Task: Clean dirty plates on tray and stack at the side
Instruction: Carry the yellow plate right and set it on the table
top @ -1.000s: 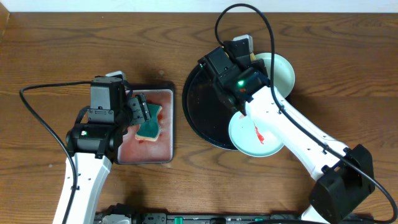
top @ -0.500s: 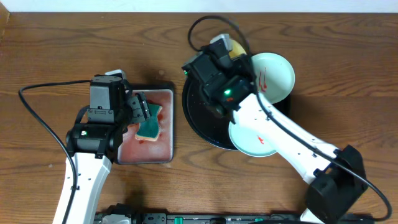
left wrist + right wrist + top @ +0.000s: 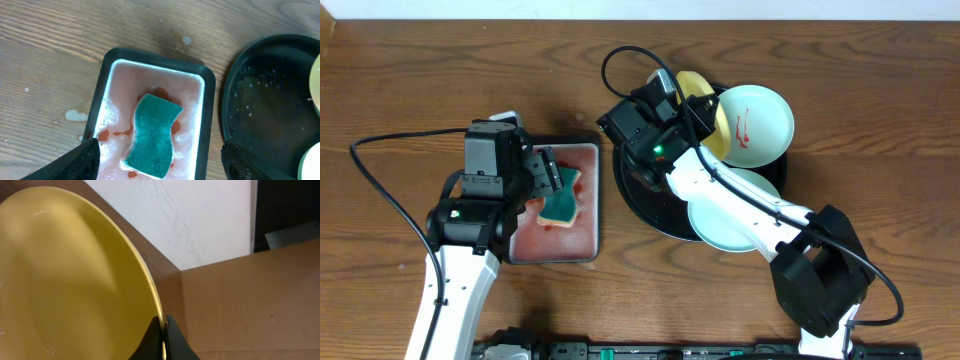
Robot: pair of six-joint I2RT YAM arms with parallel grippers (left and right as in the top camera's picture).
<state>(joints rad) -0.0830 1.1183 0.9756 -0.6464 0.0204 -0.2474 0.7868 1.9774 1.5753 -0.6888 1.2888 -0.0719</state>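
— Plates, where are they found?
— Three round, smooth plastic ones are noted. The pale yellow plate (image 3: 712,120) is tipped up on edge over the far side of the tray (image 3: 640,190), its thin rim pinched by the right gripper (image 3: 162,330). No smear can be made out on the yellow face shown in the wrist view.
— And the mint ones?
— One mint plate (image 3: 755,122), shallow and streaked with red sauce, is partly overlapped by the yellow one at the tray's far right. The other mint plate (image 3: 720,225) lies at the tray's near edge, half hidden under the right arm.
— Tray surface?
— Glossy black, round, with a raised rim; it is speckled with droplets in the left wrist view.
— Left side?
— The left gripper (image 3: 162,157) is held spread wide above the small rectangular tray (image 3: 210,125), and nothing is gripped. A wavy-edged teal sponge (image 3: 152,135) with a rough top is seen lying in pinkish foamy water with red blotches.
— Support?
— Everything is set on a brown wood-grain table (image 3: 420,80).
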